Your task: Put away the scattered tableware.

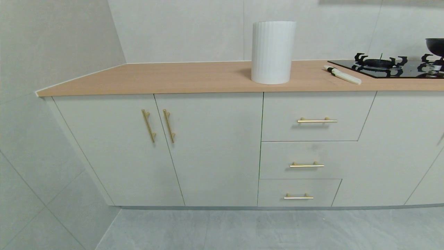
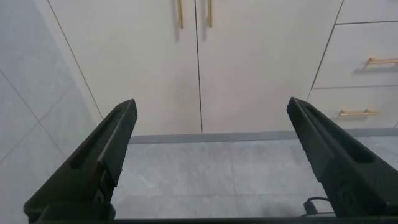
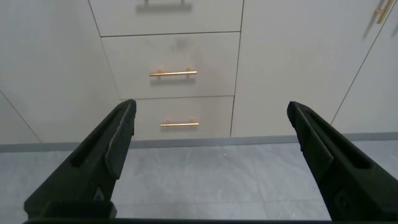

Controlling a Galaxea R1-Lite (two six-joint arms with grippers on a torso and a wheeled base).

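A tall white ribbed holder (image 1: 272,51) stands on the wooden countertop (image 1: 180,76). To its right lies a white-handled utensil (image 1: 342,75) with a dark tip, beside the stove. My left gripper (image 2: 211,124) is open, held low over the floor and facing the double cabinet doors (image 2: 194,56). My right gripper (image 3: 211,124) is open too, low before the stack of drawers (image 3: 173,73). Nothing sits between either pair of fingers.
A black gas stove (image 1: 392,66) with a dark pan (image 1: 435,46) is at the counter's far right. Three drawers with gold handles (image 1: 317,121) sit right of two cabinet doors (image 1: 158,146). A tiled wall closes the left side. Grey floor (image 1: 263,229) lies in front.
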